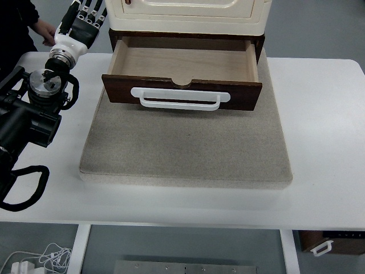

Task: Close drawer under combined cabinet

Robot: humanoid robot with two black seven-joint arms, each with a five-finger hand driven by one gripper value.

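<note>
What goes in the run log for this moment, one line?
drawer: open, empty | handle: untouched | left robot hand: raised beside cabinet, fingers spread, holding nothing | right arm: out of view | closing: not started

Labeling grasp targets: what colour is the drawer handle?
White; the drawer handle stands out against the dark brown drawer front in the top view.

The gray mat [182, 148] in front of the pulled-out drawer [182, 74] lies bare, so the white handle [179, 99] can be reached straight from the near side and from the right, while the left hand [84, 20] and a person's hand [45, 31] crowd the cabinet's [188, 14] left flank.
</note>
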